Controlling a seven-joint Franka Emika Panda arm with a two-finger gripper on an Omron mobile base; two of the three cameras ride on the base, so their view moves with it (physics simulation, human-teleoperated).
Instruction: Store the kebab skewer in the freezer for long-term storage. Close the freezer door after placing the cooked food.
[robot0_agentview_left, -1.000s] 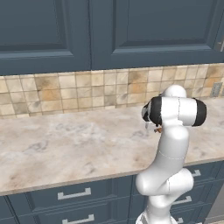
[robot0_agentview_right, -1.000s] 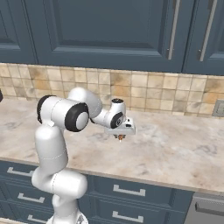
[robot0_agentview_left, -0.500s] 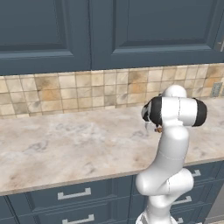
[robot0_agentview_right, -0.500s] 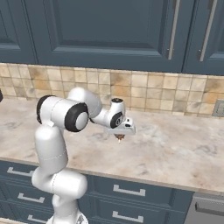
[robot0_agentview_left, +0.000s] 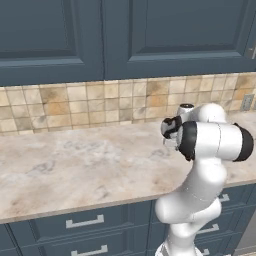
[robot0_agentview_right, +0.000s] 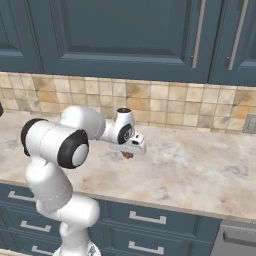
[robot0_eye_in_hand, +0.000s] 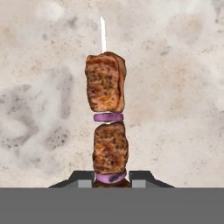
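Observation:
The kebab skewer carries brown meat chunks and purple onion rings on a thin white stick. It lies along the middle of the hand view, its tip pointing away over the marbled counter. My gripper is shut on its near end, one dark fingertip on each side. In the right base view the gripper hangs just above the counter with the skewer under it. The freezer and the freezer door are out of view.
A tiled backsplash runs behind the counter, with dark blue wall cabinets above and drawers below. A wall outlet sits at the far right. The arm's big elbow stands over the counter's front edge.

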